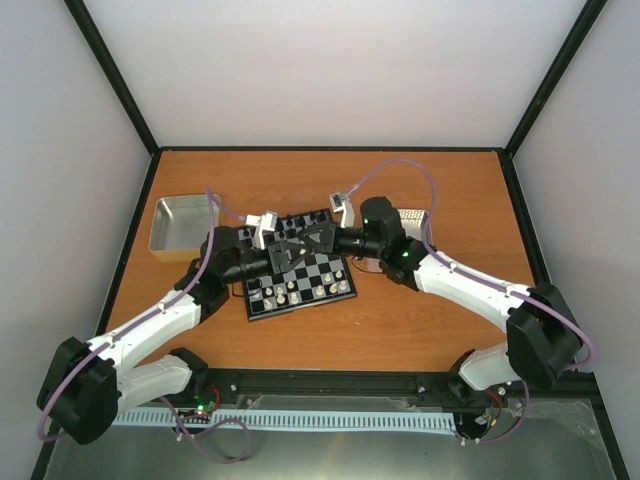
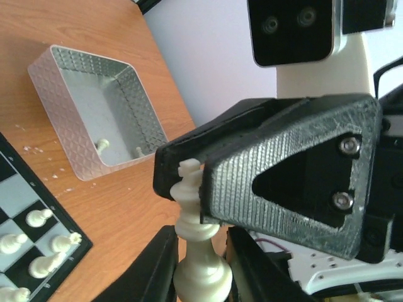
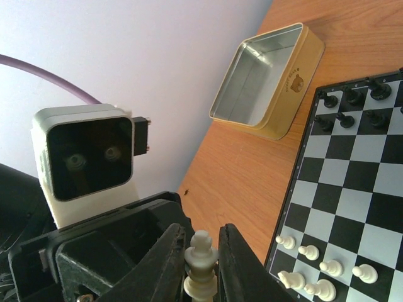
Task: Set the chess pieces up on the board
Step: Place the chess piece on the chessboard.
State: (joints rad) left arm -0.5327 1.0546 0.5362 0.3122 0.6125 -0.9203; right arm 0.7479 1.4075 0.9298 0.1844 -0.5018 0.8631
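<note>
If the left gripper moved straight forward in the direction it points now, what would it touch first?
The right gripper. It stands directly ahead, very near, with the white chess piece reaching from the left gripper to it. The gap is hard to judge, but nothing else lies between.

Nothing legible; the emblem point(image 3: 295, 80) on the gold tin point(image 3: 283, 114) is blurred.

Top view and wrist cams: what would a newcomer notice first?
The left gripper and right gripper meet above the board at mid-table, with one white piece pinched between them: right on its head, left at its base. Next come the white pieces lined up on the board's near rows, and a metal tray at far left.
</note>
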